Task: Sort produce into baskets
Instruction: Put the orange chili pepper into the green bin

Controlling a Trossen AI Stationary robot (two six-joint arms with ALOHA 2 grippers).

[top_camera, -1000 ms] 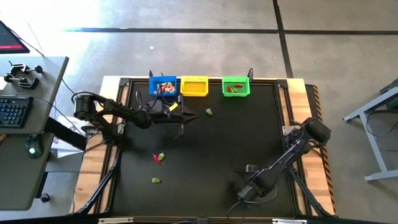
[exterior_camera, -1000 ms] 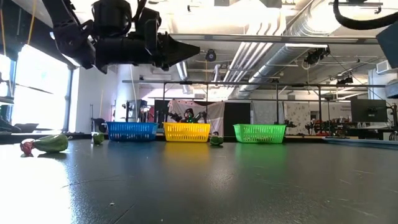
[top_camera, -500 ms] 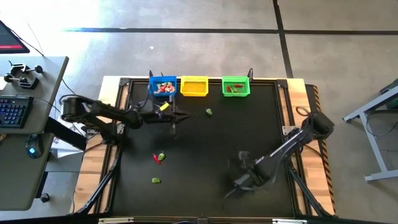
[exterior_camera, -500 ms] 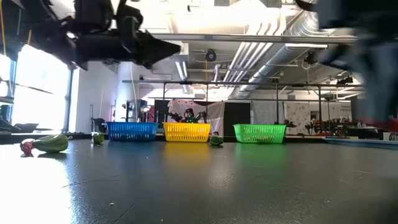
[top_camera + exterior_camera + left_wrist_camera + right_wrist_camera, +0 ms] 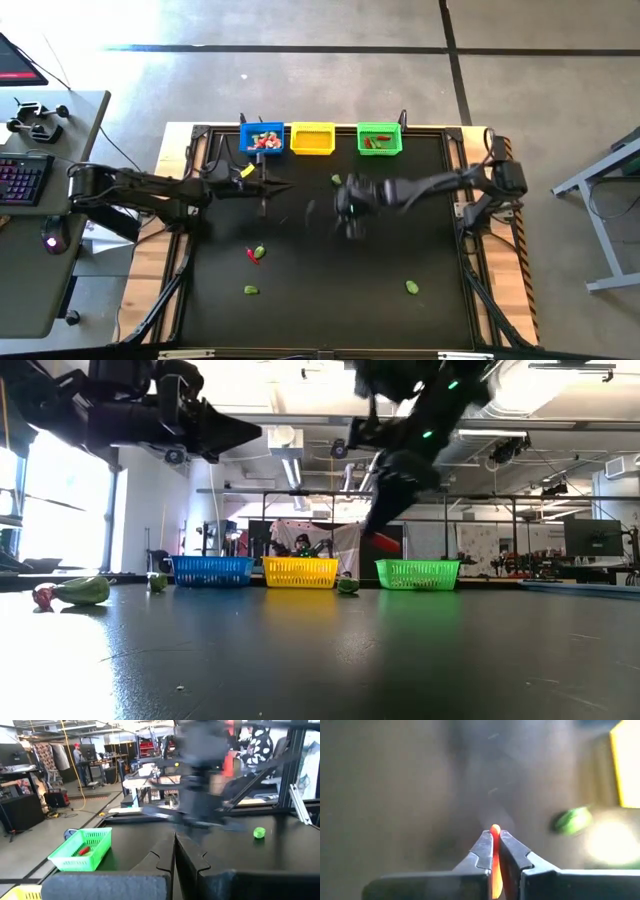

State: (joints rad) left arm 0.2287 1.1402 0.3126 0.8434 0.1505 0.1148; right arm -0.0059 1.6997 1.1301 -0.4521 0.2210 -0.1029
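My right gripper (image 5: 346,208), blurred, hangs over the table's far middle, shut on a small red piece of produce (image 5: 494,828). A green piece (image 5: 337,180) lies just beyond it, in front of the yellow basket (image 5: 312,138). The blue basket (image 5: 262,138) and the green basket (image 5: 379,138) stand on either side along the far edge; both have produce in them. My left gripper (image 5: 280,186) is shut on nothing, level, in front of the blue basket. More produce lies at the near left (image 5: 255,253), (image 5: 250,290) and the near right (image 5: 412,287). My right gripper pinches the red piece between its two fingers; the red shows in the slit between them and sticks out a little past their tips (image 5: 494,827). The fingers slant down toward the table. The piece is lifted clear of the table.
Black metal frame rails run along the table's edges (image 5: 200,150). A desk with a keyboard (image 5: 20,180) stands beyond the left edge. The middle of the black tabletop (image 5: 330,260) is bare.
My right gripper has shut and swung fast from the near right of the table up toward the far middle, turning as it went. A green piece now shows where it stood. My left gripper, still shut, has drawn back toward the left edge.
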